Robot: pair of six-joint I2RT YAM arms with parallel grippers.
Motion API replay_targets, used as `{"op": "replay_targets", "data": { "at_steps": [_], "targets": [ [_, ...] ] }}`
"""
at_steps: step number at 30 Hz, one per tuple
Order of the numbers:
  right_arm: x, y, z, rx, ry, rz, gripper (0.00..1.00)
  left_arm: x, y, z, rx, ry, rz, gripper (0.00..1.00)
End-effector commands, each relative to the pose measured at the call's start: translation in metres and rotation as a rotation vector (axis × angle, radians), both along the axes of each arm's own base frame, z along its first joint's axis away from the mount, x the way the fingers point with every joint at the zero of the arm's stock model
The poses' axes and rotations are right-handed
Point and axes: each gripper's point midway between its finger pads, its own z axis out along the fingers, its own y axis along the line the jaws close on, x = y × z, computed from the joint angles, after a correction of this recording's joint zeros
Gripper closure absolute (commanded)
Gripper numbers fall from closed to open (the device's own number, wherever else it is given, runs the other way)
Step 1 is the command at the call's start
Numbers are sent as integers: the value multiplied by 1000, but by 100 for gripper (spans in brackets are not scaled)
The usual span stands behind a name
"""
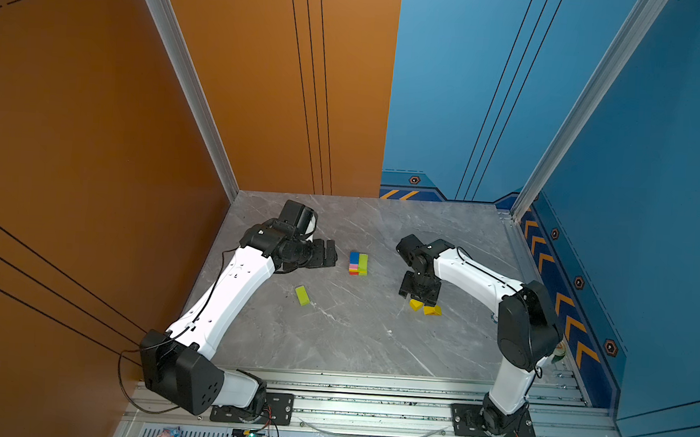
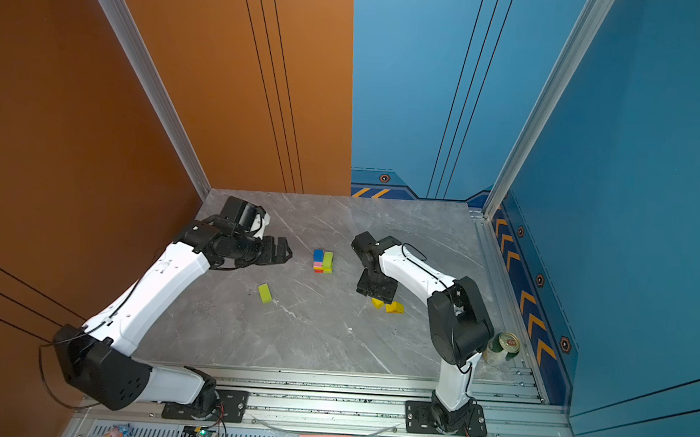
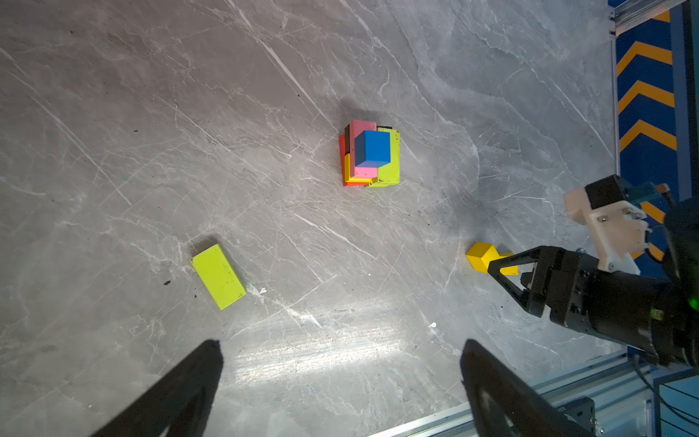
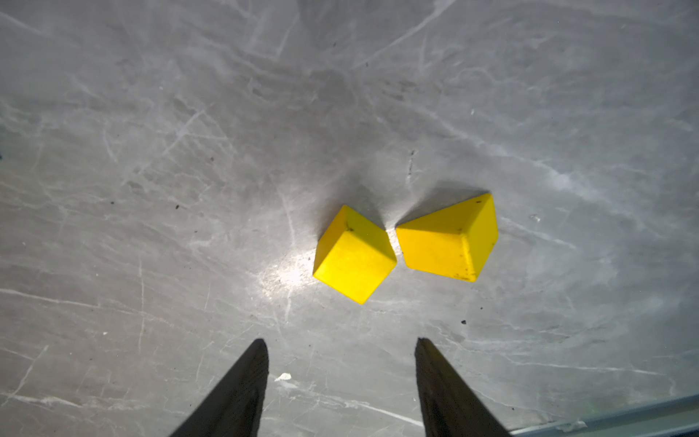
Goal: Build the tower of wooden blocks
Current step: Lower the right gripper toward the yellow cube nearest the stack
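Right gripper [image 4: 340, 340] near yellow cube [image 4: 353, 257]

block tower [image 2: 323, 261], lime block [image 2: 265, 293] lying apart

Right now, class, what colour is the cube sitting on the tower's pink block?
Blue; the cube shows best in the left wrist view.

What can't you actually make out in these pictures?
- Tower: in the left wrist view, the blue cube and pink block cover its lower layers.
- Can: label too small to read in a top view.
- Right claw: tips lost against its dark body in both top views.
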Motion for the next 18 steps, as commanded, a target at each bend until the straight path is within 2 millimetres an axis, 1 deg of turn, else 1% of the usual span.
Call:
{"op": "replay_targets", "data": {
  "at_steps": [1, 6, 9, 14, 18],
  "targets": [
    [3, -5, -3, -31, 14, -50, 37, 0, 1, 13, -33, -18, 21, 0],
    [6, -3, -14, -17, 26, -74, 40, -1, 3, 8, -23, -8, 28, 0],
    [7, -2, -18, -12, 31, -81, 42, 0, 5, 2, -12, 2, 30, 0],
    [7, -5, -21, -10, 35, -87, 43, 3, 4, 2, -11, 7, 31, 0],
    [7, -6, -26, 4, 44, -88, 47, 7, 2, 1, -14, 10, 30, 0]
  ]
}}
